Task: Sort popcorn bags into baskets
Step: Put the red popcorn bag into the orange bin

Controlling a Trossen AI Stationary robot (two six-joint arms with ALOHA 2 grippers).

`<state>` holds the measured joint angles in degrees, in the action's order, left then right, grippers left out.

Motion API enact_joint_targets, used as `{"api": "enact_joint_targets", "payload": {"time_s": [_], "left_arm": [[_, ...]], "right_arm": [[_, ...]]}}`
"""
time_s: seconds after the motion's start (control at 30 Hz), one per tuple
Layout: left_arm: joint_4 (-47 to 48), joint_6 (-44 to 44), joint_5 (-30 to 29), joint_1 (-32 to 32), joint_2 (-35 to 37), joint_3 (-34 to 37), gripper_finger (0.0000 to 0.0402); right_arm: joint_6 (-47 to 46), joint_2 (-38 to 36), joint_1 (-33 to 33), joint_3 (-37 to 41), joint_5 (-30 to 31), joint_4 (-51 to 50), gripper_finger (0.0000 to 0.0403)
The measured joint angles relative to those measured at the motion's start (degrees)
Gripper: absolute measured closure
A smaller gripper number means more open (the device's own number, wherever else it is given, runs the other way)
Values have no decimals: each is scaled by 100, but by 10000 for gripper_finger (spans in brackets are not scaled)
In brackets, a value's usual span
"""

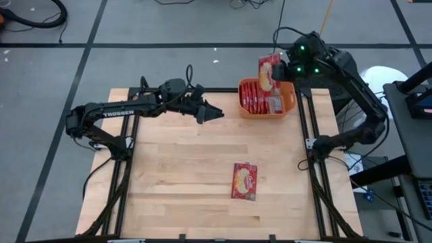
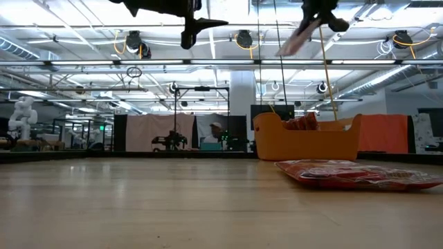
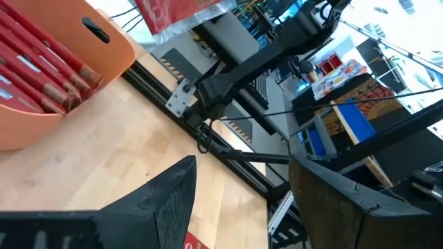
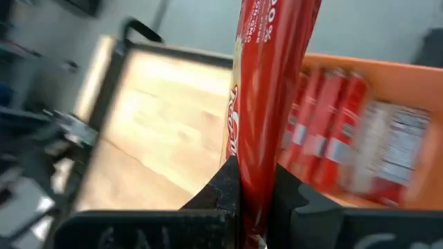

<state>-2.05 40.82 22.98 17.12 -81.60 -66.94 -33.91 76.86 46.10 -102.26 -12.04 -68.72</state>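
Bags in basket — one bag on table.

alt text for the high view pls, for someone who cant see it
The right gripper holds a red popcorn bag above the orange basket of bags at the table's far edge. The left gripper hangs open beside it; one bag lies on the table.

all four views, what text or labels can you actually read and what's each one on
"TROSSEN": white letters along the left arm, high view.
"100%", partly cut off: on the held popcorn bag pinched in the right gripper, right wrist view.
Print on the lone popcorn bag on the table: too small to read.
Labels on the bags in the orange basket: blurred, unreadable.
Boxes in the room behind, left wrist view: unreadable.
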Motion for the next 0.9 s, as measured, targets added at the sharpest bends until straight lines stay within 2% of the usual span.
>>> {"api": "enact_joint_targets", "payload": {"time_s": [0.13,0.23,0.4,0.53,0.7,0.9], "left_arm": [[3,-90,-29,22,0,0,170],[3,-135,-94,52,0,0,170],[14,-136,-194,48,0,0,170],[19,-136,-208,48,0,0,170],[28,-113,-208,48,-2,0,170],[45,-105,-208,48,-2,0,170]], "right_arm": [[505,358,235,-270,52,-733,385],[958,586,306,-269,316,-1133,385],[1327,948,309,-224,988,-1341,385],[1514,1215,365,-218,1229,-1291,385],[1261,1432,434,25,1642,-1129,384],[928,1366,515,717,1649,-780,384]]}}
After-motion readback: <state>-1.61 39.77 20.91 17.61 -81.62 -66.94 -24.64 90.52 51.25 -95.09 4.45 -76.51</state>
